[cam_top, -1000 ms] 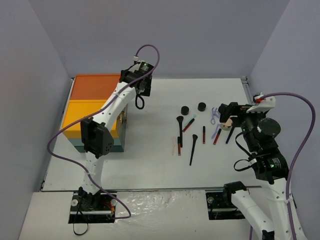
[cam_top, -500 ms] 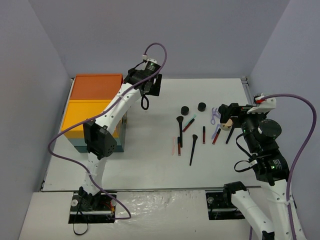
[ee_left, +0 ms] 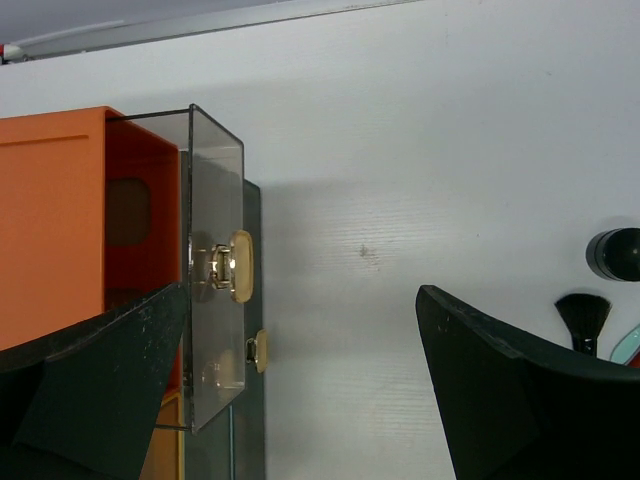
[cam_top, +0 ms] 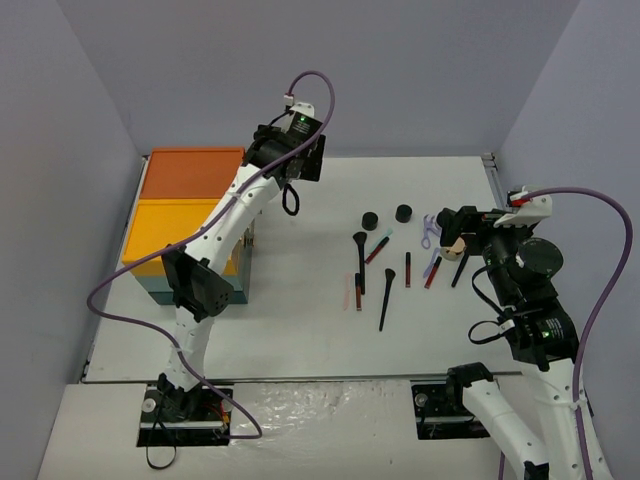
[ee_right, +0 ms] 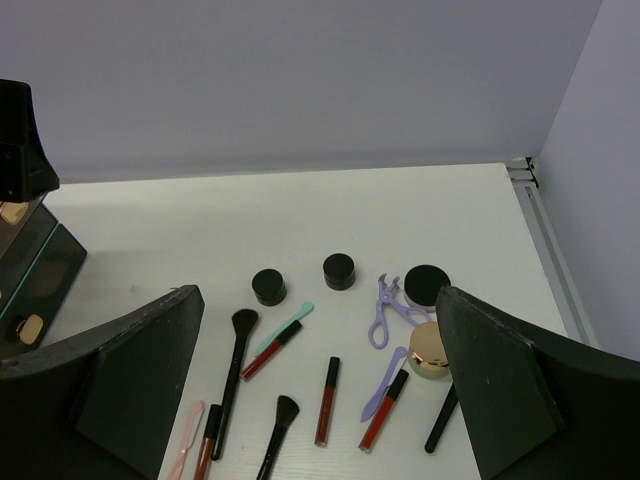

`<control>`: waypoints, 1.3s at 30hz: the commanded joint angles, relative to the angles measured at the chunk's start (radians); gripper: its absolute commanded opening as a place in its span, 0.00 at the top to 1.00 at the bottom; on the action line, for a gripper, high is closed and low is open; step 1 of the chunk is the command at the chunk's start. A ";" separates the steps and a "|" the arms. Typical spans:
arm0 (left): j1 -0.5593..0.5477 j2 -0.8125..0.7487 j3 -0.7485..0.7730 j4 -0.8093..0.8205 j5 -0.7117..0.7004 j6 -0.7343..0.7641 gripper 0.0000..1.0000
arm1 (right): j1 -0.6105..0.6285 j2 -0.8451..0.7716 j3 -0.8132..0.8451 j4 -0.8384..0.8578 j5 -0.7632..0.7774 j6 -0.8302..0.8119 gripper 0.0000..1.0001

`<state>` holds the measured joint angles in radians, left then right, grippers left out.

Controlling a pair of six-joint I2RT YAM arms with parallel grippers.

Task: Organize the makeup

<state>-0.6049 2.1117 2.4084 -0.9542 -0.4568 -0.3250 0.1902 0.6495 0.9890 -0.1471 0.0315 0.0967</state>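
- The makeup point(cam_top: 408, 270) lies scattered on the white table point(cam_top: 300, 330), right of centre. It includes slim black brushes point(cam_top: 360, 262), three round black jars point(cam_top: 370, 220), red and teal sticks, a lilac loop point(cam_top: 428, 235) and a beige puff point(cam_top: 455, 243).
- No piece has reached the orange-topped box point(cam_top: 190, 215) at the left edge, so sorting seems not yet begun.
- The left gripper point(ee_left: 300, 300) hangs beside the box's back right corner. Its jaws are spread wide and hold nothing.
- The left wrist view shows a clear panel with a gold clasp point(ee_left: 235, 265) standing out from the box. It looks opened.
- The right gripper point(ee_right: 318, 295) hovers over the right end of the makeup, jaws as wide as they go and empty.
- The likely step is the approach for a first pick.
- The next move calls for lowering the right gripper onto one piece, with the jaws across it. The neighbouring sticks lie close, so care is needed.
- Compared with a second ago, the left wrist sits higher and further right, away from the box front.
- The right arm and every piece of makeup are where they were.
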 commanded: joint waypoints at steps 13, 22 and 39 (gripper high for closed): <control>0.101 -0.028 -0.017 -0.036 0.199 -0.050 0.03 | -0.003 -0.005 -0.006 0.056 -0.021 -0.011 0.00; 0.066 -0.006 -0.007 -0.013 0.318 -0.109 0.03 | -0.003 -0.002 -0.004 0.055 -0.021 -0.011 0.00; 0.037 -0.016 -0.002 0.078 0.445 -0.173 0.03 | -0.003 -0.012 -0.009 0.050 -0.053 -0.008 0.00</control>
<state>-0.5559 2.1265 2.3575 -0.9370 -0.0604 -0.4609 0.1902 0.6405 0.9808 -0.1545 -0.0071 0.0971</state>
